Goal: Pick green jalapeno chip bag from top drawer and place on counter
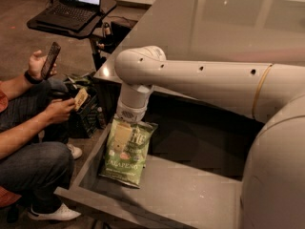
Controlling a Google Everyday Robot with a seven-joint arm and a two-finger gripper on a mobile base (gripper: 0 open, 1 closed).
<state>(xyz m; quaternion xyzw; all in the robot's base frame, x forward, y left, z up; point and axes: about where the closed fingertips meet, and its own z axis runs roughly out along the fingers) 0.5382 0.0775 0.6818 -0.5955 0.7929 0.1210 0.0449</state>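
The green jalapeno chip bag (125, 159) sits at the left end of the open top drawer (190, 194), its "JALAPENO" edge towards the front and its top end raised. My gripper (125, 127) points straight down from the white wrist and meets the top end of the bag; its tan finger shows over the bag's upper left. The white arm reaches in from the right, across the drawer. The glossy dark grey counter (214, 27) lies behind and above the drawer.
A seated person (28, 147) is close to the drawer's left side, holding a phone (49, 60). A laptop (71, 8) stands on a black stand at the back left. A dark crate (83, 111) sits on the floor beside the drawer.
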